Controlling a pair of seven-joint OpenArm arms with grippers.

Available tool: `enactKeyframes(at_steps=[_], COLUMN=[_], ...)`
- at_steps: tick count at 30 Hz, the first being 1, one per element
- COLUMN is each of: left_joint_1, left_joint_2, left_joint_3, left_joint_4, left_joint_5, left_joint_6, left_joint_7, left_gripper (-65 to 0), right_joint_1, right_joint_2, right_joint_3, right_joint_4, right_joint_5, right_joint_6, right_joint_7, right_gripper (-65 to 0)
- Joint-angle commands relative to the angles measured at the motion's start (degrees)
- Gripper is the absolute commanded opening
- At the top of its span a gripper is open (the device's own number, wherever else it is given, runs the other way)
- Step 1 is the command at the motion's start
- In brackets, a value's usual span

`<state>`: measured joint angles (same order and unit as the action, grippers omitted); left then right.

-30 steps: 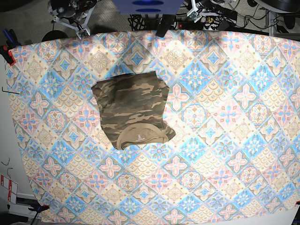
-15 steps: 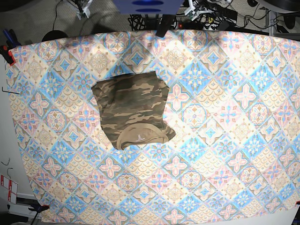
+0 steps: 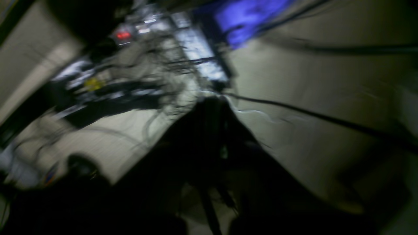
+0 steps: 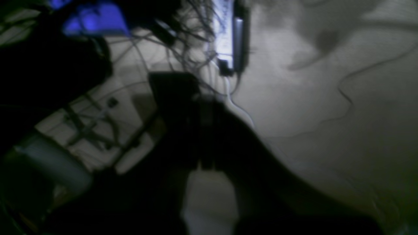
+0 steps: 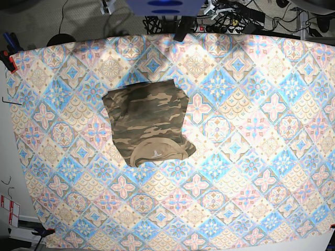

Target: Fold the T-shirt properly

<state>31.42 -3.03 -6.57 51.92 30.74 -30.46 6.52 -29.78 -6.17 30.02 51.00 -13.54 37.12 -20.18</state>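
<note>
The T-shirt (image 5: 148,121) lies folded into a compact camouflage rectangle on the table, left of centre. Its tan inner collar (image 5: 157,151) with a small white label faces the near side. Neither gripper is near it. Both arms are pulled back beyond the table's far edge, almost out of the base view. In the blurred left wrist view my left gripper (image 3: 214,111) is a dark shape with its jaws together, over floor and cables. My right gripper (image 4: 184,101) looks the same in the right wrist view, shut with nothing in it.
A patterned tablecloth (image 5: 251,130) covers the whole table. A black post (image 5: 183,29) and a blue unit (image 5: 165,4) stand at the far edge, with tangled cables (image 5: 230,13) behind. A red clamp (image 5: 8,61) grips the left corner.
Both arms have drawn back past the far edge, from partly visible at the top to almost gone. The T-shirt has not moved.
</note>
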Motion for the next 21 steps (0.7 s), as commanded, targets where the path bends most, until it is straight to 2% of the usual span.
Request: enactKeyframes(at_steps=[1,6,7,10,12,17,19,21], left_joint_1=[0.1,-5.1,-6.1,-9.4,-11.6,-18.3,-20.8,-22.9], left_joint_2=[0.0,-0.2,-0.2,-1.3,-1.9,-4.3,-4.7,-6.2], left_joint_3=[0.0,-0.1,-0.1,0.1,0.1,0.1,0.1,0.2], left_joint_4=[-1.9,-14.1,-16.4,-23.7,-28.3,-41.4,-45.5,-48.4], left_joint_5=[0.9,1.6,1.7,1.7,1.7,1.7,1.7,1.7], left_joint_6=[0.8,6.2,7.3,12.5,15.3,21.9,24.0,27.4], left_joint_7=[-1.3,-5.7,-6.7,-9.9,-12.5,-20.9,-23.7,-25.8], left_gripper=[-65.0,-65.0,-65.0,-65.0,-65.0,-65.0,-65.0,-65.0], right_joint_1=[-0.4,4.0,4.8,7.1,8.8,14.8,16.3,16.7], right_joint_2=[0.9,2.4,2.5,3.2,3.2,4.6,4.6,4.5], right_joint_3=[0.4,0.9,1.0,1.8,1.9,2.0,2.1,1.6], right_joint_4=[-1.5,-13.9,-16.4,-23.8,-29.0,-40.8,-42.8,-43.1], right_joint_5=[-0.1,-4.1,-5.0,-8.9,-11.5,-12.3,-12.4,-12.7], right_joint_6=[-1.3,-2.4,-4.0,-13.9,-18.4,-19.5,-22.8,-29.3], right_joint_7=[1.1,7.9,9.6,16.2,19.9,23.8,23.8,23.9], right_gripper=[-64.3,-64.3,-64.3,-64.3,-64.3,-64.3,-64.3,-64.3])
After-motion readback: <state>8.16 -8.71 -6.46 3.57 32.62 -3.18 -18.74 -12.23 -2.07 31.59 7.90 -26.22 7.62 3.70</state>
